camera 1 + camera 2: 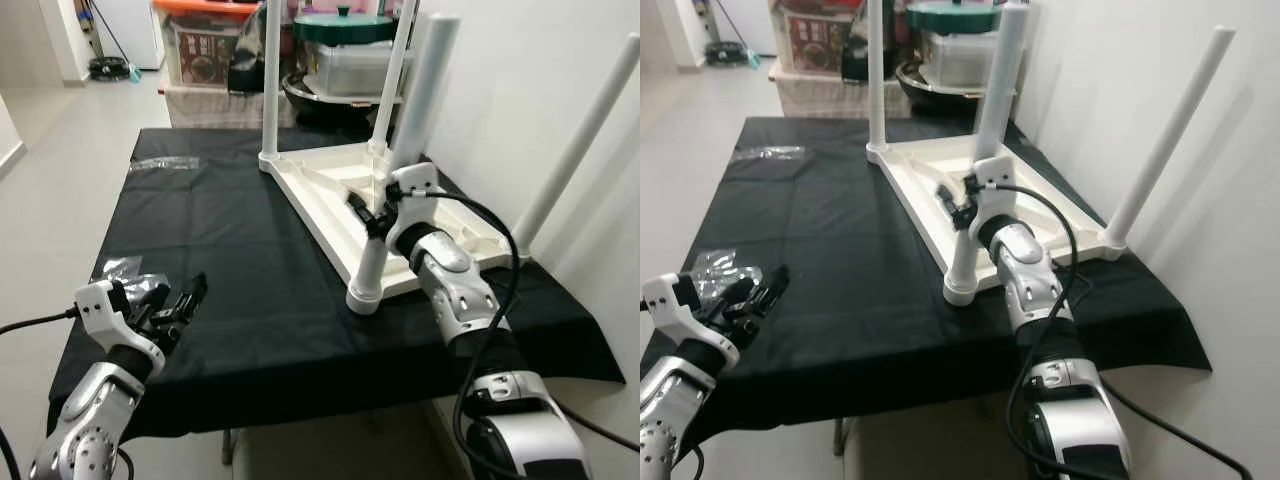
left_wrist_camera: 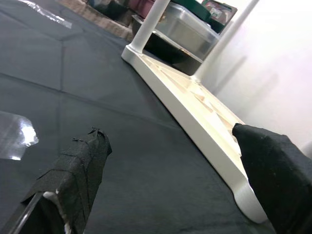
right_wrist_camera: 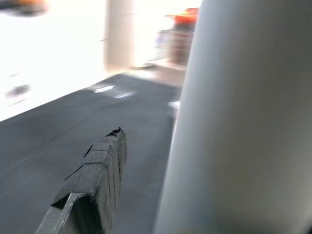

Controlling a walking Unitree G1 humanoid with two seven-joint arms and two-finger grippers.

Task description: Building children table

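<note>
Beside the near upright table leg (image 1: 388, 200), my right tool (image 1: 368, 215) is open; left tool (image 1: 178, 305) idles wide, farther off.

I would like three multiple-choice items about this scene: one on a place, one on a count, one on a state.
1. Where does the white table top lie?
A. on the floor
B. upside down on the black cloth
C. against the wall

2. How many legs stand on it?
A. one
B. two
C. four

3. How are the left gripper's fingers?
A. open, holding nothing
B. shut on a leg
C. shut on a screw

Key: 1 B, its ribbed underside faces up; 2 C, one at each corner; 3 A, wide gap in the wrist view.
</note>
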